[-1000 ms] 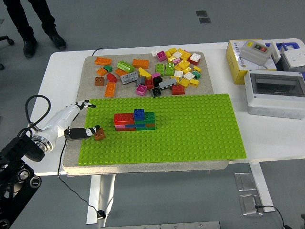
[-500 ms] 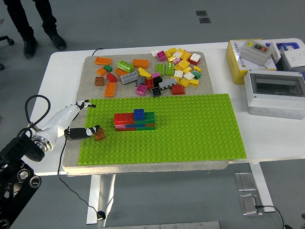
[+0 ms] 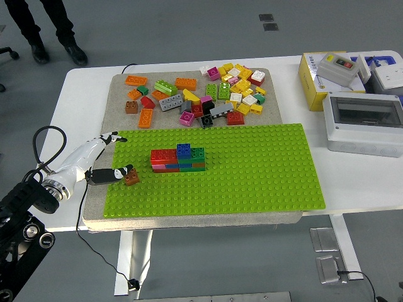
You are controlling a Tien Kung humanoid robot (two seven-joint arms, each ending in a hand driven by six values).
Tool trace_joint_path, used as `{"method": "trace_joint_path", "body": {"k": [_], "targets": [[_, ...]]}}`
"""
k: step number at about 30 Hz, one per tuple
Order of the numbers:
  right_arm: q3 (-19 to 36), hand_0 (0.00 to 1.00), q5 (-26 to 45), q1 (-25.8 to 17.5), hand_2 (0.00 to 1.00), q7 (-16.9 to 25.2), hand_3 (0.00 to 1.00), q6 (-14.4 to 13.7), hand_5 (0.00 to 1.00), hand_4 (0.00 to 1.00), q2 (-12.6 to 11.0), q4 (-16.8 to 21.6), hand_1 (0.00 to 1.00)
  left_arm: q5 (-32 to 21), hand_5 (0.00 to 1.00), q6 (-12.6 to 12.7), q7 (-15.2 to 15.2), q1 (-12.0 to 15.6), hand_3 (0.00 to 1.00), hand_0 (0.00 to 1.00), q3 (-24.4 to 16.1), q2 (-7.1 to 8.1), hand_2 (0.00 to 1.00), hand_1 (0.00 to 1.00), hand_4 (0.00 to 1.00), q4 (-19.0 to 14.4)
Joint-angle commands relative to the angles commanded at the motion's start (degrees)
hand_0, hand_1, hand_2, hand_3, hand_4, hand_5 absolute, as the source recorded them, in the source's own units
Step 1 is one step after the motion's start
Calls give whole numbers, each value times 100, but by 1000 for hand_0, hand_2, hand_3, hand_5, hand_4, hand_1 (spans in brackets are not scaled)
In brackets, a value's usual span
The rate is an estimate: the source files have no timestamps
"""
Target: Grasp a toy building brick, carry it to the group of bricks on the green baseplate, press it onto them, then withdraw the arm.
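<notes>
Fingers (image 3: 119,172) of the left hand (image 3: 104,165) are open beside a brown brick (image 3: 131,178) over the green baseplate's (image 3: 252,170) left edge.

White hand (image 3: 79,160), blk cable (image 3: 44,135)

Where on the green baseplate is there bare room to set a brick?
The green baseplate is bare right of the stacked brick group and along its near edge. The left hand beside a brown brick crowds the left edge.
</notes>
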Motion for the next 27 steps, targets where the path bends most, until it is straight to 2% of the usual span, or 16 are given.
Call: {"method": "trace_joint_path", "body": {"k": [9, 11, 12, 17, 18, 23, 24, 27], "targets": [[22, 746, -23, -1, 742, 4, 798, -12, 998, 631, 1, 0, 709, -218, 373, 135, -201, 21, 831, 981, -6, -5, 977, 960, 738, 20], [25, 746, -22, -5, 742, 2, 798, -14, 998, 631, 1, 0, 709, -370, 373, 231, -296, 36, 831, 981, -15, -1, 977, 960, 738, -9], [30, 746, -26, -8, 741, 1, 798, -14, 998, 631, 1, 0, 709, -451, 421, 286, -348, 40, 822, 969, -18, 1, 934, 924, 690, -26], [26, 746, -18, -6, 741, 7, 798, -15, 998, 631, -1, 0, 709, -715, 421, 494, -575, 53, 822, 969, -36, 14, 934, 924, 690, -131], [20, 742, -13, -3, 741, 9, 798, -16, 998, 631, -3, 0, 709, -753, 395, 536, -622, 57, 799, 953, -30, 20, 907, 902, 626, -165], [25, 742, -15, 1, 741, -2, 798, 0, 998, 631, -6, 0, 709, -949, 395, 731, -825, 56, 799, 953, 5, 30, 907, 902, 626, -252], [25, 744, -13, 1, 740, -4, 798, 2, 998, 631, -6, 0, 709, -962, 356, 743, -836, 57, 781, 949, 7, 30, 894, 895, 576, -253], [24, 744, -7, 3, 740, -9, 798, 14, 998, 631, -6, 0, 709, -964, 356, 767, -839, 64, 781, 949, 18, 38, 894, 895, 576, -286]]}}
